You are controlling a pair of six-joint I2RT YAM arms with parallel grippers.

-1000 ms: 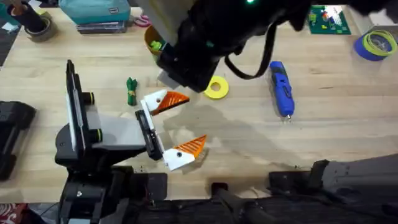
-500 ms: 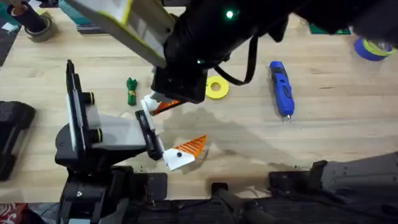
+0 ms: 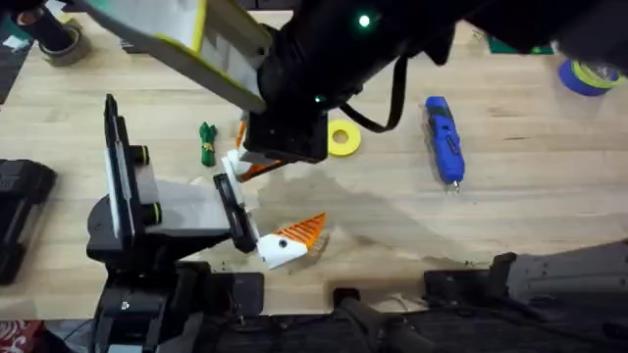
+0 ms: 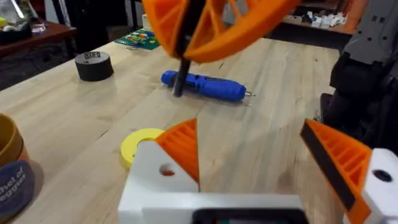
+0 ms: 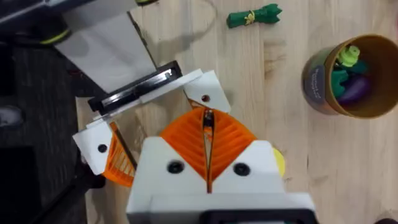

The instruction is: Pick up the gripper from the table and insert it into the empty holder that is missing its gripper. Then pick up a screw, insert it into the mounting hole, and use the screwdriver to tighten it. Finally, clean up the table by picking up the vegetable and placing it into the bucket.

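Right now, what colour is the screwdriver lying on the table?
The screwdriver is bright blue with a thin metal tip, seen best in the overhead view.

The left arm is lying low along the counter's near left side, its left gripper (image 3: pixel 263 201) facing right with the fingers (image 4: pixel 339 165) standing wide apart. The right arm is reaching across above it, the right gripper (image 5: pixel 208 142) pointing down over the left gripper's far finger, its orange pads pressed together.
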